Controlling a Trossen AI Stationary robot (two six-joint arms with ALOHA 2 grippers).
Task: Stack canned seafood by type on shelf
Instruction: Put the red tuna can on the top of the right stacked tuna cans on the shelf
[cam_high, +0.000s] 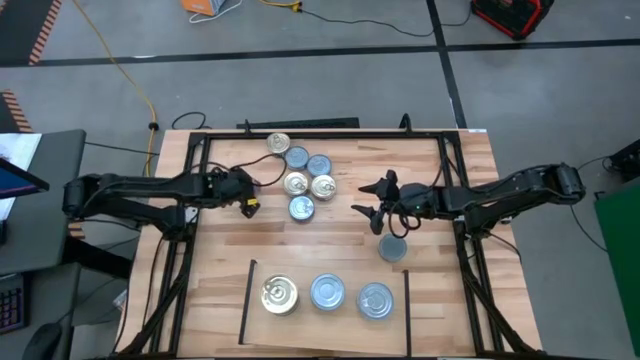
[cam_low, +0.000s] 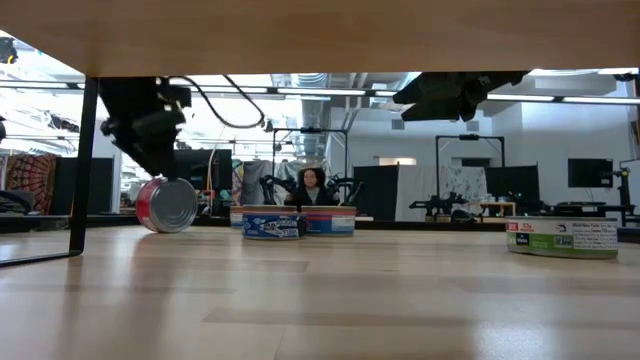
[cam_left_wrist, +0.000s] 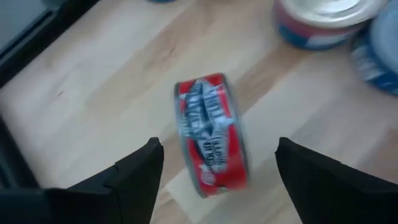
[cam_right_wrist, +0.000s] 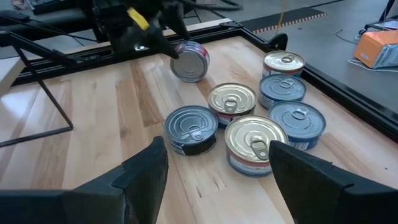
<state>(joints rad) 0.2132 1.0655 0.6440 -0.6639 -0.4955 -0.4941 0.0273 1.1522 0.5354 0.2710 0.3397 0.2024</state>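
A red-sided tin (cam_left_wrist: 210, 134) standing on its edge is shown by the left wrist view, between the left claw's fingers (cam_left_wrist: 134, 171) but touched by neither. From above this tin is hidden under the left claw (cam_high: 247, 205); the low view shows it resting on the table (cam_low: 320, 300) on its rim, just below the claw. In the right wrist view the same tin is seen tilted beside the left claw, past a cluster of six loose tins (cam_right_wrist: 252, 109).

The left claw's jaws are spread wide with nothing gripped. The right claw (cam_high: 378, 211) is also held wide and empty, raised over the table's middle right, near a single silver-topped tin (cam_high: 392, 248).

On the shelf (cam_high: 325, 325), at the table's near edge, three tins sit in a row: a gold-topped tin (cam_high: 279, 294) at the left, and two silver-topped tins (cam_high: 351, 296) beside it.

The table is made of light wood planks inside a black metal frame (cam_high: 195, 180). A grey floor with cables is seen around it. In the low view a room with black stands and a seated person (cam_low: 312, 185) is seen beyond.
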